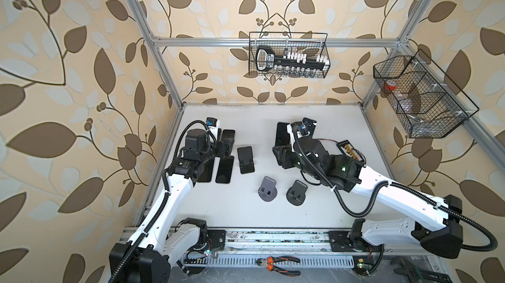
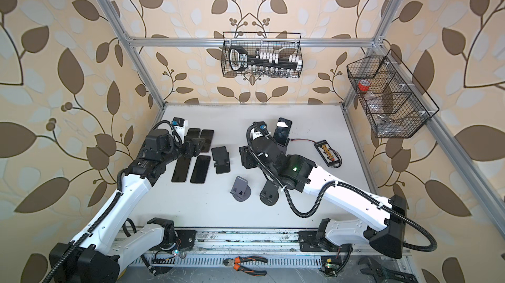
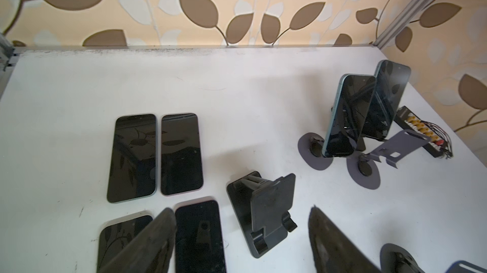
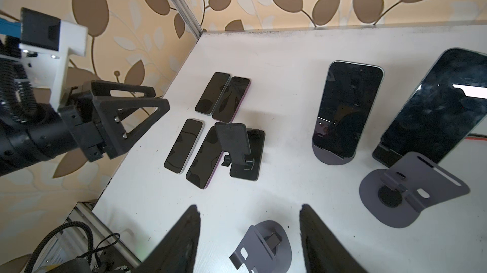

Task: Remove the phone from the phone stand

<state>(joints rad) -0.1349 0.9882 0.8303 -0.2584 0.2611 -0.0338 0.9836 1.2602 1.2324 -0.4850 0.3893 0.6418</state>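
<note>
Two dark phones lean upright on stands at the back right: one phone (image 4: 347,105) (image 3: 347,116) on a round grey phone stand (image 4: 334,157), another phone (image 4: 437,111) (image 2: 282,131) on a black stand. My right gripper (image 4: 253,232) (image 1: 281,156) hovers open in front of them over an empty grey stand (image 4: 263,245), holding nothing. My left gripper (image 3: 242,232) (image 1: 226,149) is open over the flat phones (image 3: 131,158) and an empty black stand (image 3: 263,213) (image 1: 246,160), gripping nothing.
Several phones lie flat in a block at the left (image 2: 200,168). Empty grey stands (image 1: 267,188) (image 1: 297,193) sit mid-table. A connector board with wires (image 2: 326,153) lies at the right. Wire baskets (image 1: 289,55) (image 1: 420,98) hang on the walls.
</note>
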